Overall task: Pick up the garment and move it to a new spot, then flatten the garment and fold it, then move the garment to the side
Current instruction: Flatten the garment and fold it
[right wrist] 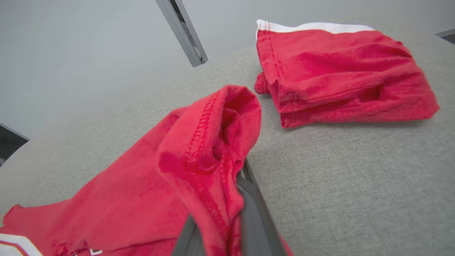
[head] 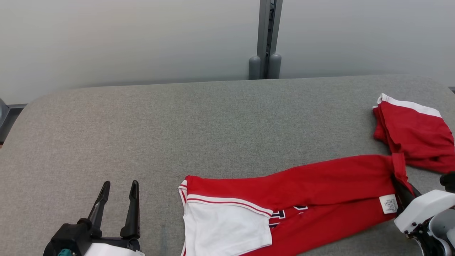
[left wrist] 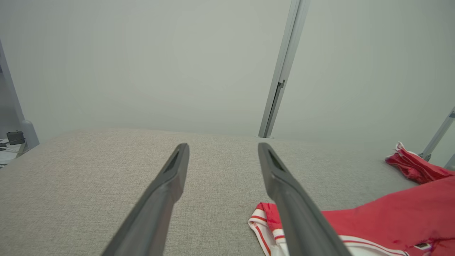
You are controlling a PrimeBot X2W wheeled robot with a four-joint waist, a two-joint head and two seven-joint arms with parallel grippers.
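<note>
**Right gripper takes hold of the shirt hem.** The right gripper (head: 401, 186) pinches a hem of the red garment (head: 302, 192) on the grey table (head: 142, 124). Its two fingers are pressed together on a stitched fold of cloth that drapes over their tips.

We judge this to be the start of a fold that brings the hem end over to the left. To do it well, we would lift up and over slowly, so the thin fold does not slide out from between the fingers. We would also leave the far end on the table while folding the hem end over toward it.

The bulk of the garment trails away to the left of the closed fingers, long and half flat. A white label (head: 388, 203) sits just beside them, and a white sleeve with red stripes (head: 224, 224) lies at the far end. That trailing weight could drag and twist the cloth, so a steady pull looks safer than a sideways jerk.

Just beyond the fingertips lies a bunched red piece with a white edge (head: 412, 131). We cannot tell whether it belongs to the same garment, and a lift may tug it along.

The left gripper (head: 120, 185) hangs over bare table, fingers spread wide, holding and touching nothing. The striped sleeve lies near its right finger, apart from it.
</note>
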